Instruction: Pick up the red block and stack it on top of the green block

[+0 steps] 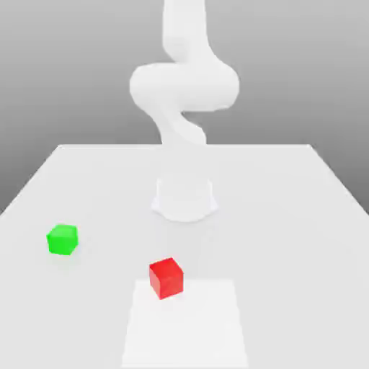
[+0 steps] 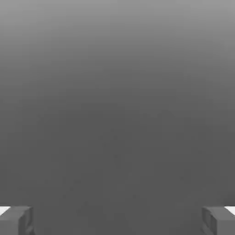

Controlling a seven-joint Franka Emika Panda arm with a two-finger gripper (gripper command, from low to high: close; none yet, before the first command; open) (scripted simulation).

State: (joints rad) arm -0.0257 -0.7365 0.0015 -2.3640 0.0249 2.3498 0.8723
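The red block (image 1: 166, 278) is a small cube resting on the white table near the front, a little toward the exterior view's left of centre. The green block (image 1: 63, 239) is a cube of about the same size, resting farther to the exterior view's left and slightly farther back, well apart from the red one. In the hand view my gripper (image 2: 117, 222) is open, with its two grey fingertips (image 2: 16, 220) set wide apart. Between them is nothing but plain grey background.
The white arm (image 1: 184, 86) rises from its round base (image 1: 184, 198) at the middle of the table (image 1: 288, 216), behind both blocks. A lighter square patch (image 1: 184, 328) lies on the table's front, touching the red block's place.
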